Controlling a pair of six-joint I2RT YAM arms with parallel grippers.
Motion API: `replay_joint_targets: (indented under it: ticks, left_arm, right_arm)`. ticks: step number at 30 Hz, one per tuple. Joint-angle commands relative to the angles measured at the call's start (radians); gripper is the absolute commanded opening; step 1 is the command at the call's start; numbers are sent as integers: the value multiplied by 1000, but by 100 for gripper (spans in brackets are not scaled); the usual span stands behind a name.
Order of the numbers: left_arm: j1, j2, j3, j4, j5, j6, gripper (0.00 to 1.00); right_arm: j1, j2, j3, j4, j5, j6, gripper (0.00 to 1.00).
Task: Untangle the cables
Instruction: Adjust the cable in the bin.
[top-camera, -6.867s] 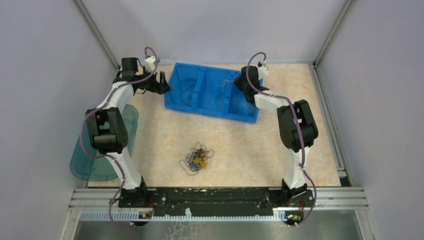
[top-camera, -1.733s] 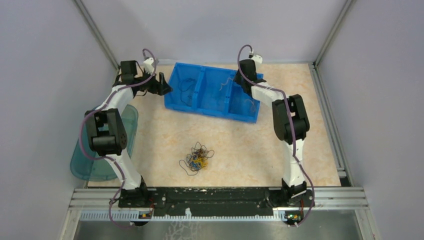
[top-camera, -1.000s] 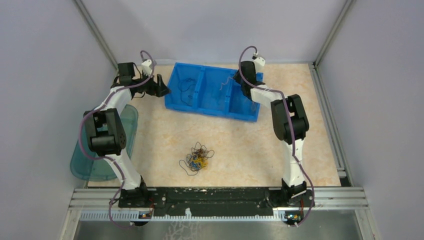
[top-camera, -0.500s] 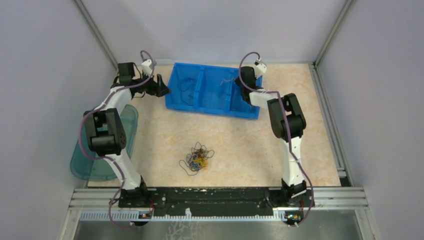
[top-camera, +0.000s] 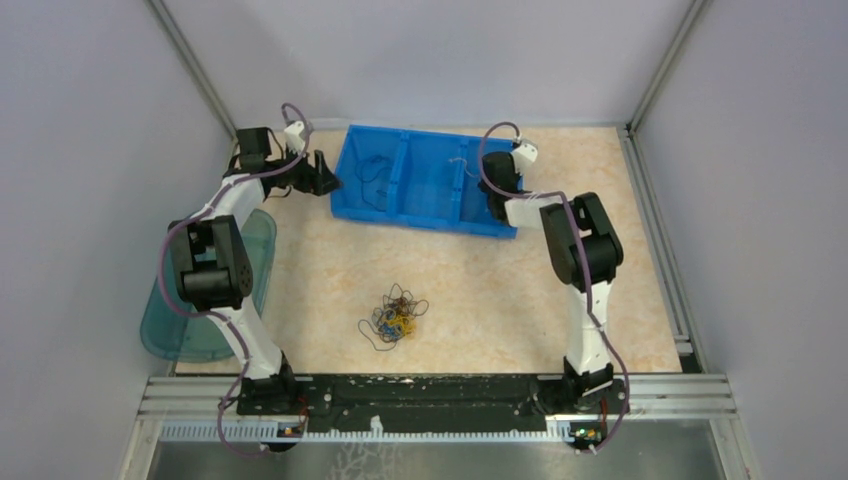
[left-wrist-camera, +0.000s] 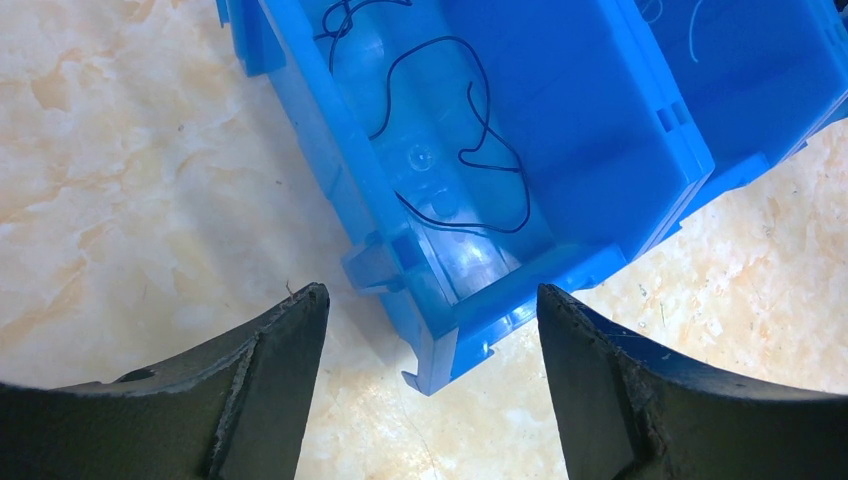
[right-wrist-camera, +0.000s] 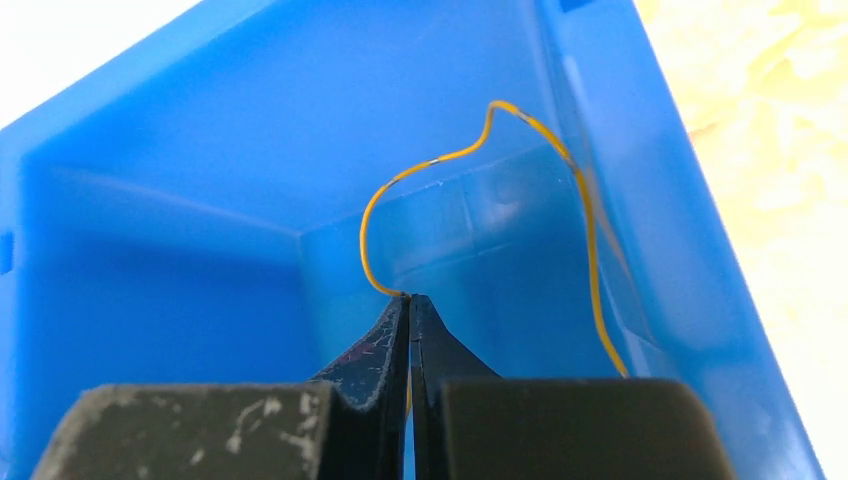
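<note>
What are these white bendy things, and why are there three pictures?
They are two robot arms, a left arm and a right arm, bolted to a table. The wide picture comes from a camera above them. The other two come from little cameras on each wrist, looking past the jaws. On the table sit a blue bin and a tangle of thin cables. The right jaws are shut on a yellow wire inside the bin. The left jaws are open, holding nothing, near the bin's end compartment, where a black wire lies.
</note>
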Motion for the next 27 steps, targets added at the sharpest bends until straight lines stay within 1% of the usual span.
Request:
replay_joint_targets:
  ticks: [1, 4, 6, 8, 10, 13, 15, 17, 19, 23, 25, 27]
  left_arm:
    - [8, -12, -17, 24, 28, -4, 82]
    - [8, -21, -19, 22, 30, -4, 81]
    - [8, -27, -19, 23, 31, -7, 82]
    - [9, -38, -16, 20, 43, -10, 81]
    - [7, -47, -8, 14, 60, -15, 81]
    - [-2, -52, 30, -36, 117, -8, 81]
    - [-32, -53, 79, -94, 120, 41, 82]
    - [-75, -54, 114, -144, 107, 109, 82]
    - [-110, -53, 143, -176, 99, 148, 83]
    - [-190, -12, 231, -258, 73, 247, 84]
    - [-232, 32, 304, -320, 57, 302, 84]
    - [-265, 75, 376, -355, 55, 330, 84]
  right_arm:
    - [9, -70, -1, 37, -17, -69, 0]
    - [44, -74, 13, 20, -39, -161, 0]
    - [70, -91, 16, -3, -18, -231, 0]
    - [76, -129, -1, -28, -5, -253, 0]
    - [73, -177, -22, -50, 6, -252, 18]
    - [63, -258, -38, -84, -12, -262, 34]
    - [53, -297, -22, -140, -24, -264, 41]
    - [39, -320, 20, -229, -58, -258, 45]
    - [32, -345, 54, -302, -73, -261, 47]
    - [16, -390, 64, -324, -139, -289, 46]
    - [1, -384, 95, -336, -233, -318, 49]
    - [-6, -356, 149, -383, -287, -329, 52]
